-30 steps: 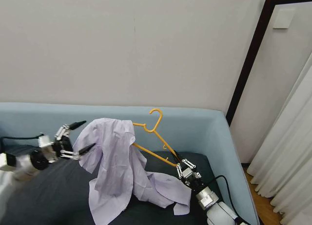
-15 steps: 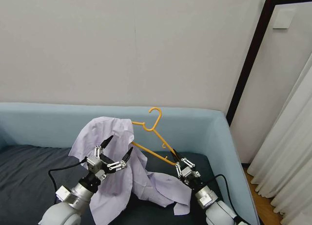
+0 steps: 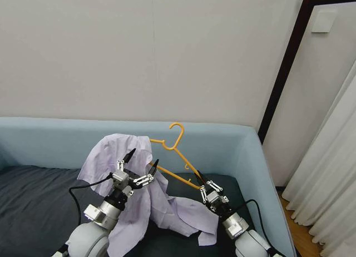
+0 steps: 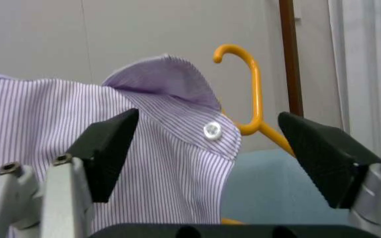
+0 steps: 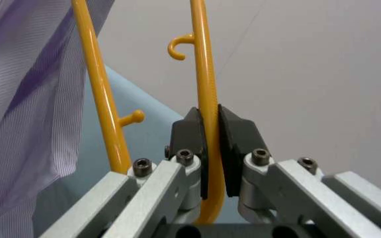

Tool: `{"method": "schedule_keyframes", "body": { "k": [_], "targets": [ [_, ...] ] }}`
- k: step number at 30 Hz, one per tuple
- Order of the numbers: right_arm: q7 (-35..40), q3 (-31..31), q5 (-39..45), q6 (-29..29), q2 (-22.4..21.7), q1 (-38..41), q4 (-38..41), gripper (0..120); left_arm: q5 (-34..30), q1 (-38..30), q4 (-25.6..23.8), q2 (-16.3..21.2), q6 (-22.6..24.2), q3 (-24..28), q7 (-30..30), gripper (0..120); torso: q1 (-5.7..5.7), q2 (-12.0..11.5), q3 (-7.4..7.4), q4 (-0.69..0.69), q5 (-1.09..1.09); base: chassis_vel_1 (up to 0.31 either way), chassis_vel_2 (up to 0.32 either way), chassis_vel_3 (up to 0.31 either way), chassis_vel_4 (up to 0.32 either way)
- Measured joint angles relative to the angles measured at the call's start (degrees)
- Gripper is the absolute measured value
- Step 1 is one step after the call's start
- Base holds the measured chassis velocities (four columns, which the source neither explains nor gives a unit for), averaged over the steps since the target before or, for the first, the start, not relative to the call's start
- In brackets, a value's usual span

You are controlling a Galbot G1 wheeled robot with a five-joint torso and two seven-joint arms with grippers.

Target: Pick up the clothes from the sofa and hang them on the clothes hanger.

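Right gripper [image 5: 210, 130] clamps the hanger [image 3: 177, 139], propping it tilted above the sofa [image 3: 50, 136]. Shirt [image 3: 105, 154] drapes its far arm. Left gripper [image 3: 143, 158], spread wide at the collar, empty; probably lining up a tug.

Head camera faces twelve o'clock, downward over the sofa [image 3: 250, 151] from afar; both wrist cameras sit close, sharing the orange hanger [image 5: 204, 69].
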Motion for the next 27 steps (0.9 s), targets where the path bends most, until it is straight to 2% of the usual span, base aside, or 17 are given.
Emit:
{"method": "schedule_keyframes", "body": {
  "k": [1, 6, 7, 11, 12, 21, 24, 27],
  "targets": [
    [0.0, 0.0, 0.0, 0.0, 0.0, 0.0, 0.0, 5, 0.0, 0.0, 0.0, 0.0, 0.0, 0.0, 0.0, 81, 0.00, 0.0, 0.00, 0.00, 0.00, 0.000, 0.000, 0.000, 0.000],
    [-0.2, -0.1, 0.0, -0.2, 0.0, -0.1, 0.3, 5, 0.1, -0.4, 0.7, -0.2, -0.6, 0.1, -0.4, 59, 0.00, 0.0, 0.00, 0.01, 0.00, 0.000, 0.000, 0.000, 0.000],
    [-0.2, -0.1, 0.0, -0.2, 0.0, -0.1, 0.3, 5, 0.1, -0.4, 0.7, -0.2, -0.6, 0.1, -0.4, 59, 0.00, 0.0, 0.00, 0.01, 0.00, 0.000, 0.000, 0.000, 0.000],
    [-0.5, -0.3, 0.0, -0.1, 0.1, -0.3, 0.5, 5, 0.3, -0.5, 0.6, -0.1, -0.6, -0.5, -0.9, 40, 0.00, 0.0, 0.00, 0.01, 0.00, 0.000, 0.000, 0.000, 0.000],
    [-0.5, -0.3, 0.0, -0.1, 0.1, -0.3, 0.5, 5, 0.3, -0.5, 0.6, -0.1, -0.6, -0.5, -0.9, 40, 0.00, 0.0, 0.00, 0.01, 0.00, 0.000, 0.000, 0.000, 0.000],
    [-0.6, -0.3, -0.1, 0.1, 0.3, -0.5, 0.7, 5, 1.2, 0.0, 0.4, -0.2, -0.8, -0.6, -0.7, 5, 0.00, 0.0, 0.00, 0.01, 0.00, 0.000, 0.000, 0.000, 0.000],
    [-0.6, -0.2, -0.1, 0.1, 0.2, -0.6, 0.7, 5, 1.2, 0.1, 0.6, -0.2, -0.9, -0.5, -0.5, 0, 0.00, 0.0, 0.00, 0.00, 0.00, 0.000, 0.000, 0.000, 0.000],
    [-0.6, 0.0, -0.1, 0.2, 0.2, -0.6, 0.7, 5, 1.2, 0.2, 0.7, -0.2, -1.2, -0.5, -0.3, 0, 0.00, 0.0, 0.00, 0.01, 0.00, 0.000, 0.000, 0.000, 0.000]
  ]
}}
